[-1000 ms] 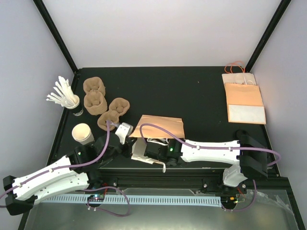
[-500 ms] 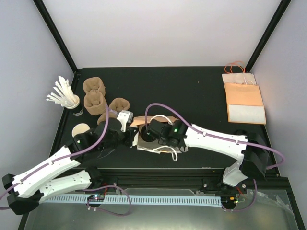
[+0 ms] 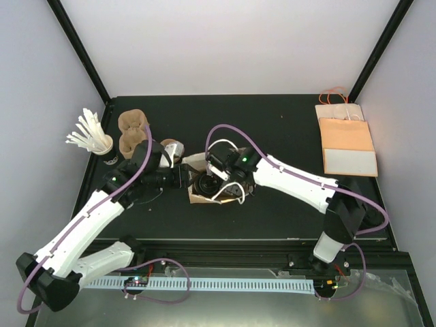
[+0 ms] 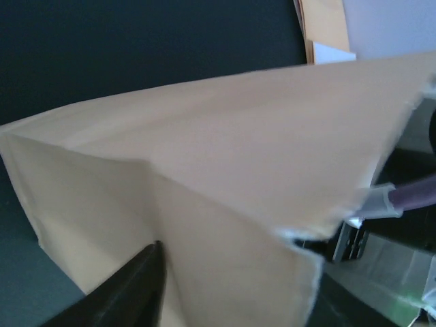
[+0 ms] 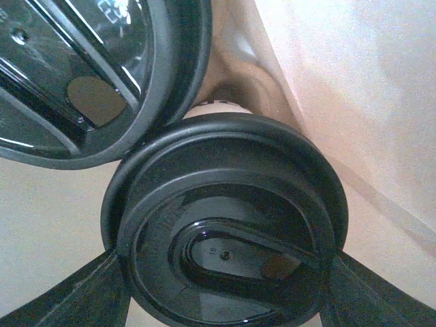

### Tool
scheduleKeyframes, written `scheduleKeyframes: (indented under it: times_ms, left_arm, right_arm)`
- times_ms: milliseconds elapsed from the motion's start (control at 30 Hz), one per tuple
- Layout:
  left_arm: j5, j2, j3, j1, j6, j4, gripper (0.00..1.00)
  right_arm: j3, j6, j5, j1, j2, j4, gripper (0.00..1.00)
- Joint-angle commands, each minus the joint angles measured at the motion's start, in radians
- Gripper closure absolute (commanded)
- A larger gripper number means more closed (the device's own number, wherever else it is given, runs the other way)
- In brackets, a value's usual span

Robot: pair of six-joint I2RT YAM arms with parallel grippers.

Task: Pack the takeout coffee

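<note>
We list the right tool [image 5: 225, 276] as clamped on the takeout coffee [image 5: 225, 204], one finger either side of its black lid, down inside the brown paper bag [image 5: 354, 95]. A second black-lidded cup [image 5: 88, 75] sits just beyond the tool. We list the left tool [image 3: 178, 178] at the bag's outer wall, over the desk [image 3: 286, 136]; its fingers are apart; whether they are moving, we cannot tell.

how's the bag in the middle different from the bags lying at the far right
The middle bag is opened out; the flat bags are folded shut and stacked on the table. The takeout coffee and a second black lid show inside the middle bag; nothing shows in the flat bags. Both are tan paper.
</note>
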Motion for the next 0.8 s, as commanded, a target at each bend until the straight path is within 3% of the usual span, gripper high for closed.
scheduleKeyframes:
  times_ms: [0, 100, 233, 500, 767]
  left_arm:
    - [0.176, 0.045, 0.078, 0.062, 0.033, 0.014, 0.41]
    - [0.152, 0.057, 0.129, 0.086, 0.072, -0.028, 0.19]
    - [0.128, 0.036, 0.18, 0.123, 0.097, -0.033, 0.02]
    - [-0.001, 0.073, 0.332, 0.159, 0.22, -0.156, 0.01]
    - [-0.037, 0.075, 0.322, 0.193, 0.256, -0.158, 0.01]
  right_arm:
    - [0.077, -0.045, -0.129, -0.031, 0.093, -0.01, 0.99]
    - [0.154, -0.053, -0.135, -0.037, 0.166, -0.046, 0.99]
    - [0.197, -0.049, -0.148, -0.049, 0.212, -0.064, 0.99]
    - [0.212, -0.043, -0.206, -0.072, 0.287, -0.07, 0.99]
    - [0.207, -0.033, -0.24, -0.072, 0.362, -0.024, 0.99]
